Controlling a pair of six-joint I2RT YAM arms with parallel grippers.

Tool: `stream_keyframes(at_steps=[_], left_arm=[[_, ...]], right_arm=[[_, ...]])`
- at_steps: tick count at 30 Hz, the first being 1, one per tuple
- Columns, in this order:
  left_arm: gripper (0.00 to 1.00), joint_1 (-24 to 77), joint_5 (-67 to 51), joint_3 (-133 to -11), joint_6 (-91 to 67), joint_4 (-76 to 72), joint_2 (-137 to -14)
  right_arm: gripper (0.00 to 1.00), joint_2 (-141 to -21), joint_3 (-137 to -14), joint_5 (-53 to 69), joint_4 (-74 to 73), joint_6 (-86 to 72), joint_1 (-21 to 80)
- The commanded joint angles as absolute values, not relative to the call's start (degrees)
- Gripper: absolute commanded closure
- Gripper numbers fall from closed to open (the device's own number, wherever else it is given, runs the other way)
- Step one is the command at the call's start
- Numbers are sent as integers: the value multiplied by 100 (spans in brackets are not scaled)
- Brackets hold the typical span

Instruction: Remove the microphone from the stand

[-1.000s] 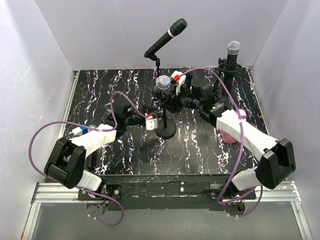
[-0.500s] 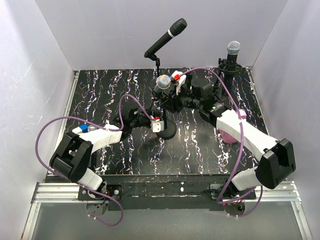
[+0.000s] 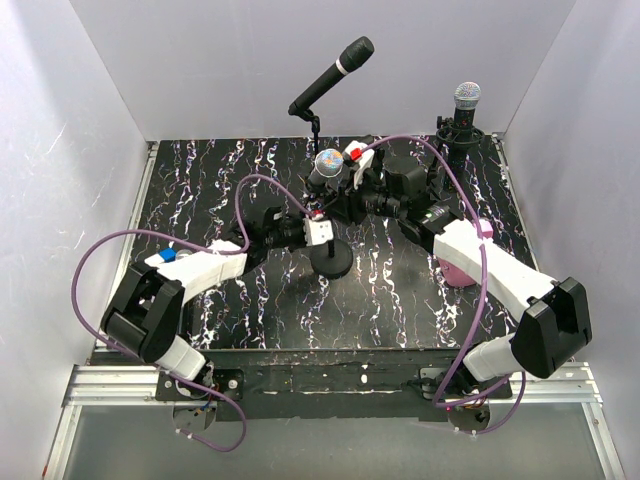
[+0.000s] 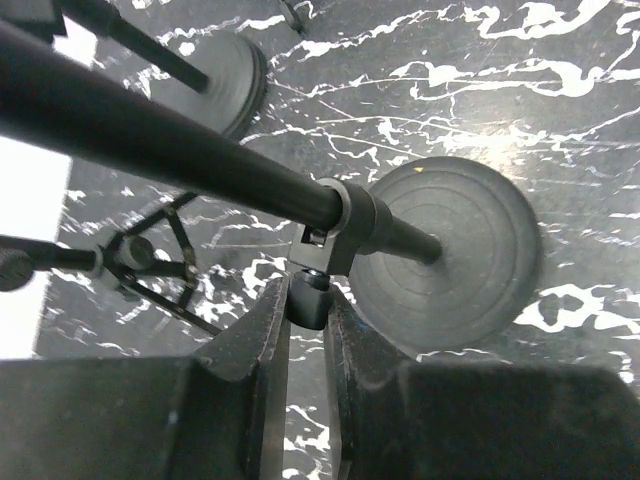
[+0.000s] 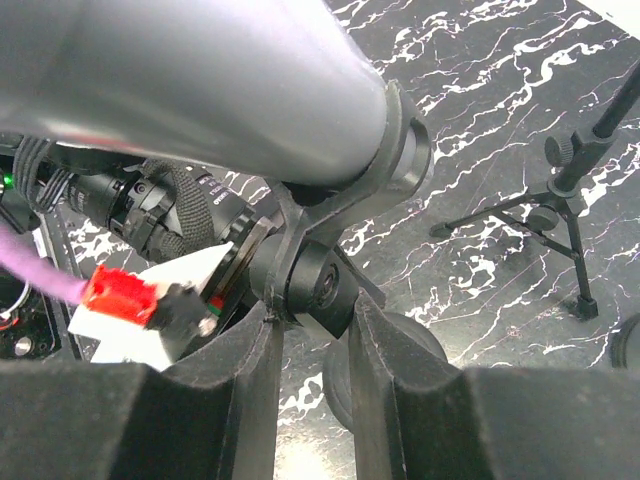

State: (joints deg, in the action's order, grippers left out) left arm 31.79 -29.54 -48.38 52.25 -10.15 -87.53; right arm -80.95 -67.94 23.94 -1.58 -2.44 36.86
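Since the right end effector (image 5: 314, 322) is nipped partly shut on the clip pivot (image 5: 318, 285), not on the microphone (image 3: 326, 166) itself, which sits clipped at 12 o'clock from the stand base (image 3: 332, 260), a pull may drag clip & pole w/ it. The left end effector (image 4: 306, 314), closed tight on the small collar knob (image 4: 307, 290), has little purchase. If it slips, the stand prob. tips on the worktop (image 3: 400, 295).

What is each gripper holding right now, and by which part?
The left gripper pinches the small clamp knob on the stand pole. The right gripper grips the clip hinge just under the microphone.
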Motion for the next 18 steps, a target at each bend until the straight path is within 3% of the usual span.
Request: stream_keyframes(at_steps=[1,8,18], left_arm=[[100,3147,-2382,-5484,3492,-546,-8614],[100,2392,-3531,-6011,453,377,-8552],[100,1679,-6485,-6469,-3264,-225,-9614]], right_arm=[[99,-8033,-6645,2725,-800,-405,3771],[99,-7972,-6653,2760,-756,-158,3771],[99,-8138,-6811,2856,-800,-158,3788]])
